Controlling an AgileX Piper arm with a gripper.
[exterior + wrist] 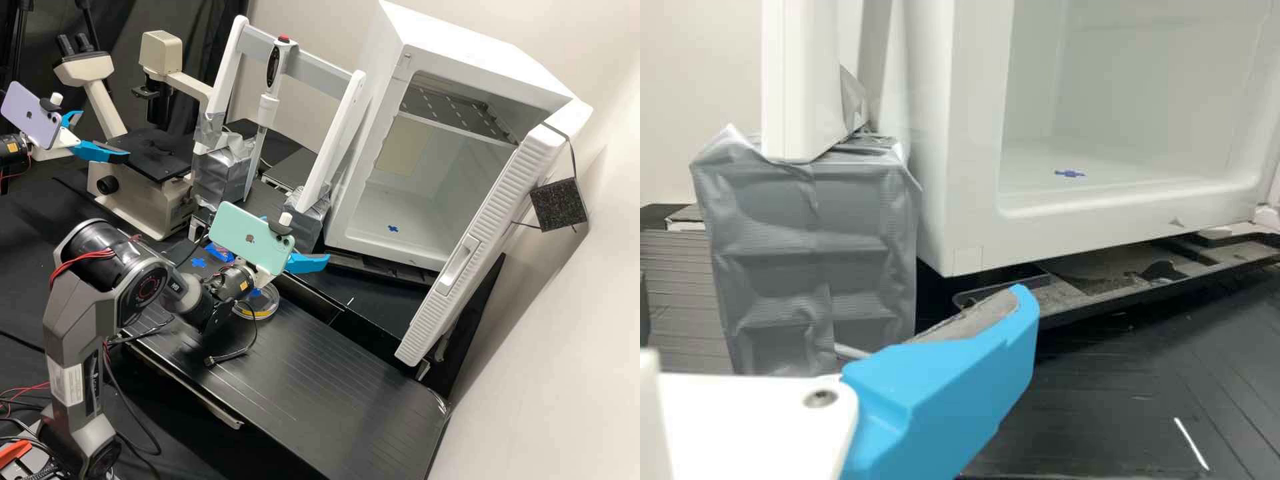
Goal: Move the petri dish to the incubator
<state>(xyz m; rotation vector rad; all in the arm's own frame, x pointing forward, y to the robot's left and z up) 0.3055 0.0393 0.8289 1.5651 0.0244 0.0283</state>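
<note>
My gripper is in the high view, low in front of the incubator, its fingers apart behind the phone mounted on the wrist. One blue finger of the gripper with a grey inner pad shows in the wrist view, nothing against it. The clear petri dish, with a yellow band, lies on the black bench behind and under the wrist, its far side partly covered by the arm. The incubator stands with its door wide open and a blue cross on its floor; the same cross appears in the high view.
A white rack on silver-taped blocks holds a pipette left of the incubator. The open door juts toward the bench. A blue cross marks the bench. Microscope and second arm are at the left.
</note>
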